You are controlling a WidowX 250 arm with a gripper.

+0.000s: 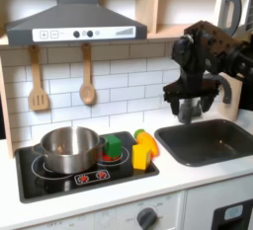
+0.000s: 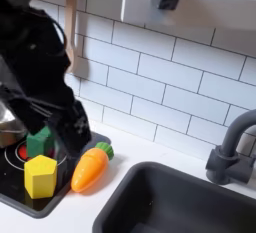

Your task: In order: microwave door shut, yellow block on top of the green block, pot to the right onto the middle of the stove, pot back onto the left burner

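Observation:
The steel pot (image 1: 67, 147) sits on the left burner of the black stove (image 1: 40, 183). To the right of the pot in the first exterior view stands the green block (image 1: 114, 144), with the yellow block (image 1: 143, 156) beside it at the stove's right edge. The second exterior view shows the green block (image 2: 40, 141) behind the yellow block (image 2: 40, 176). My gripper (image 1: 190, 106) hangs above the sink's front left edge, apart from all of them; its jaws are too dark to read. The microwave door (image 1: 230, 9) with its curved handle is at the top right.
An orange carrot toy (image 2: 90, 167) lies just off the stove by the yellow block. A small red piece (image 1: 113, 159) sits in front of the green block. The dark sink (image 1: 208, 141) and a grey faucet (image 2: 235, 152) lie on the right in both exterior views. Wooden utensils (image 1: 87, 81) hang on the tiled wall.

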